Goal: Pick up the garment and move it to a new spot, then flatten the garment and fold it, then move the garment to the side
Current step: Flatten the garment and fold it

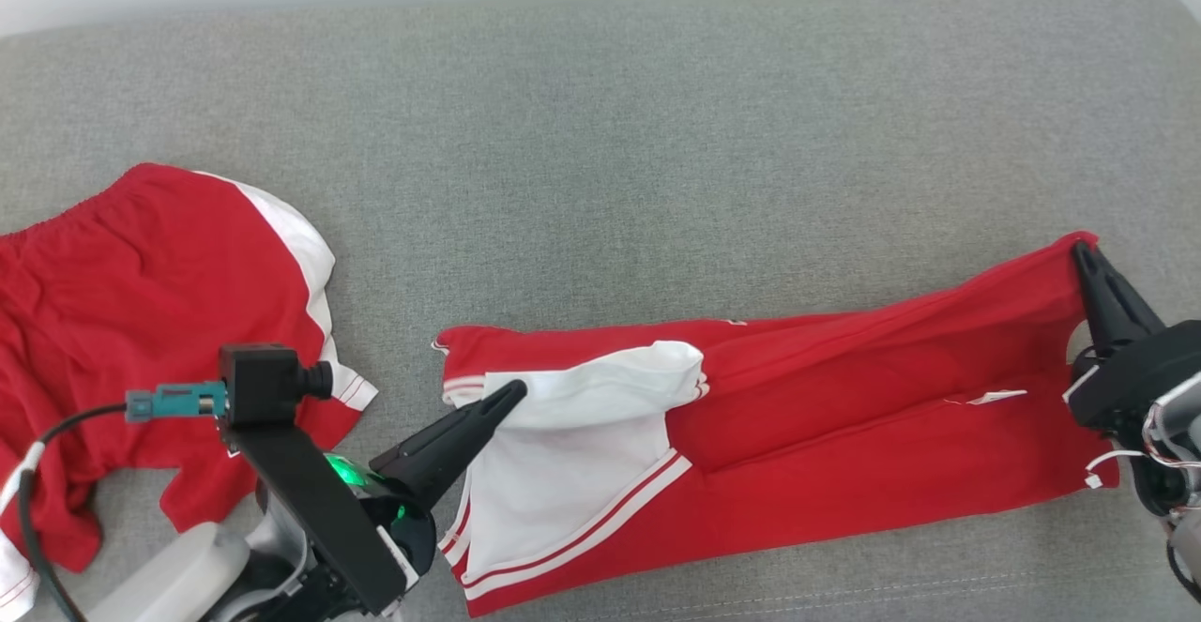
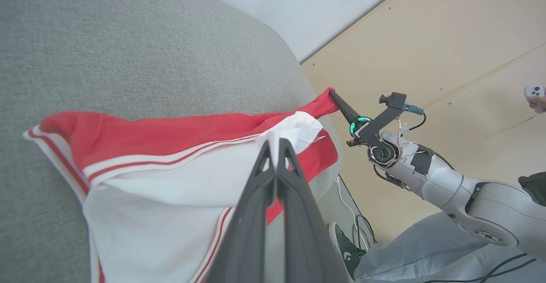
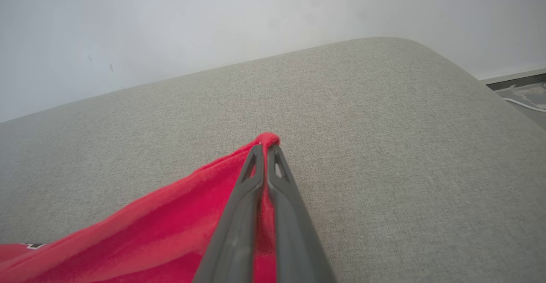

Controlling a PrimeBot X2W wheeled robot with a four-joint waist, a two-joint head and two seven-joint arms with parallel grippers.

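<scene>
Seeing garment (image 1: pixel 844 397) stretched sideways across cushion (image 1: pixel 610 134): red, with white panel and striped trim at left end. Got left gripper (image 1: pixel 511 392) pinched on the white fold, fingers together, pointing up-right. Got right gripper (image 1: pixel 1084 251) pinched on far right red corner, cloth drawn into a peak there. Also spotting second garment (image 1: pixel 141 303), red and white, rumpled at far left, apart from the first. Noting wrist camera (image 1: pixel 267 383) with teal plug (image 1: pixel 178 402) in front of its lower right edge.

Grey fabric cushion (image 1: pixel 600 134) against a white wall (image 3: pixel 213 18), pale tan panels (image 2: pixel 448 39) beside.
</scene>
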